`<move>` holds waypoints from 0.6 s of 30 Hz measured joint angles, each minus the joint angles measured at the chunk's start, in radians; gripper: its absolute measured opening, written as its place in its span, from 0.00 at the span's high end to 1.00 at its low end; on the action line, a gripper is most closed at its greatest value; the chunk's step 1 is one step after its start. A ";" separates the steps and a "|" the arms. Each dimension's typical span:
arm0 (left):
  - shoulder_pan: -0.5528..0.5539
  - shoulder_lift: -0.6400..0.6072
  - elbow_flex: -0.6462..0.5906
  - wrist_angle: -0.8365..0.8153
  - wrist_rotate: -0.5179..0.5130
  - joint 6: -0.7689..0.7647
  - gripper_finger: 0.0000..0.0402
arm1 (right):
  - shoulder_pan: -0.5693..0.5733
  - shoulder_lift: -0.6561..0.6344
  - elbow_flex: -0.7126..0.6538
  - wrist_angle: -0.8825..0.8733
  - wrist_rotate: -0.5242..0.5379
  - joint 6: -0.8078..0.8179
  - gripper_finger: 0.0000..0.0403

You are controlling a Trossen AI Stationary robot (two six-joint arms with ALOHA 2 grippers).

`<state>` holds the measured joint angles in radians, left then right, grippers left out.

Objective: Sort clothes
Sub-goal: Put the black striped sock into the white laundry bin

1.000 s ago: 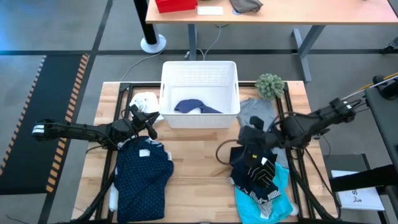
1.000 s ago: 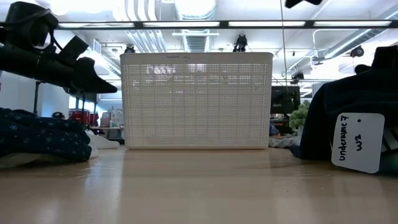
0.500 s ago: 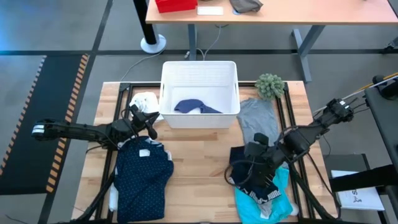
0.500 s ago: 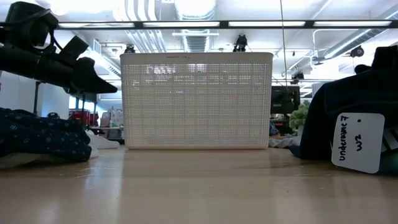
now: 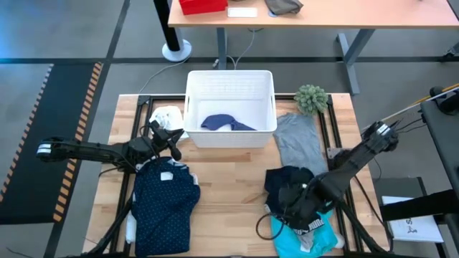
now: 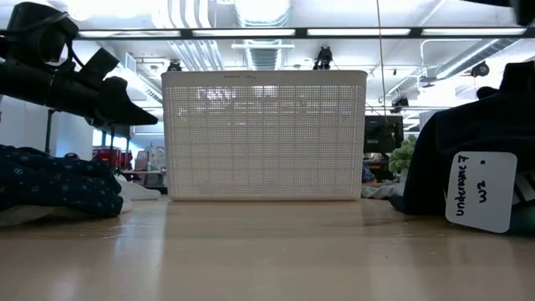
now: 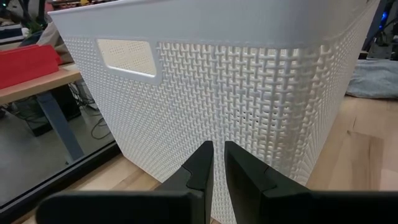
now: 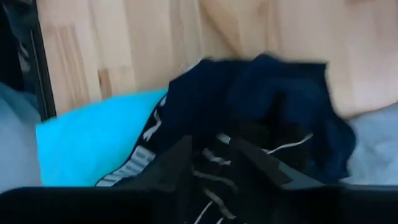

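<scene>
My left gripper (image 5: 176, 145) is shut and empty, level just off the near left corner of the white basket (image 5: 229, 77); in the left wrist view (image 7: 217, 167) it faces the basket's wall. My right gripper (image 5: 288, 206) is open, low over the dark navy striped pieces (image 5: 285, 180), which lie on the turquoise piece (image 5: 305, 231). In the right wrist view (image 8: 221, 163) its fingers stand on either side of dark striped cloth (image 8: 249, 106). The navy dotted shirt (image 5: 165, 204) lies at the near left and the grey tee (image 5: 297, 140) at the right. A blue garment (image 5: 226, 123) lies in the basket. My right gripper's open fingers (image 8: 177, 163) point down at the dark striped pieces from above. Whether they touch the cloth I cannot tell.
A small white cloth (image 5: 167, 115) lies left of the basket, and a white shirt edge (image 5: 130, 229) shows under the dotted shirt. The fuzzy green ball (image 5: 310, 98) sits at the far right. A handwritten label (image 6: 481, 191) hangs on the dark pile. Bare wood (image 5: 229, 193) lies between the piles.
My right gripper has gone toward the table's near edge and down, from over the grey tee to low over the dark striped pieces. The grey tee now shows more fully. The left arm has kept still.
</scene>
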<state>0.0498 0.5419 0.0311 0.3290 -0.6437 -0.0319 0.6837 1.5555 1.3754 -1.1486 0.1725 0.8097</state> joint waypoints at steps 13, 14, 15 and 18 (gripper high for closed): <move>0.000 0.000 0.000 0.000 0.000 0.000 0.93 | 0.023 0.102 0.001 -0.031 -0.025 0.086 0.45; 0.000 0.000 0.000 0.000 0.000 0.000 0.93 | 0.024 0.105 0.001 -0.039 -0.025 0.089 0.44; 0.000 0.000 0.000 0.000 0.000 0.000 0.93 | 0.026 0.106 0.001 -0.048 -0.025 0.089 0.44; 0.000 0.000 0.000 0.000 0.000 0.000 0.93 | 0.033 0.106 -0.001 -0.092 -0.024 0.091 0.43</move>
<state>0.0497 0.5419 0.0311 0.3290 -0.6437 -0.0319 0.7166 1.6610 1.3745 -1.2410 0.1489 0.9005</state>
